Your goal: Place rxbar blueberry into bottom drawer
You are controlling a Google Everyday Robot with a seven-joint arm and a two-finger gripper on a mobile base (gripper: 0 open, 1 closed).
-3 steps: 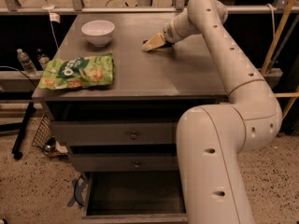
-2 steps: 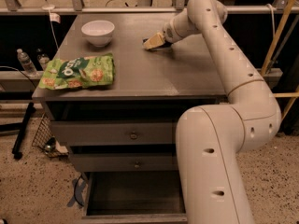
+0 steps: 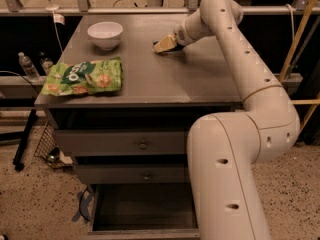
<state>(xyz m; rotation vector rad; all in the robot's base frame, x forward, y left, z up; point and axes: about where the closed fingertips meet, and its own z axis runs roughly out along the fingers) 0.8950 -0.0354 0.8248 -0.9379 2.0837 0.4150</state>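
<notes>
Leftmost, you have two bottles standing beyond the tabletop's left edge.
Next, green chip bag: flat on the tabletop, near left corner.
Then white bowl: upright, far left.
Then gripper: low over the tabletop's far middle; you cannot tell whether it is apart or together.
Under it, rxbar blueberry: you see only a dark patch there, bar or shadow you cannot tell.
Below, two knobbed drawers: pushed in.
Lowest, bottom drawer: pulled out toward you, dark inside.
</notes>
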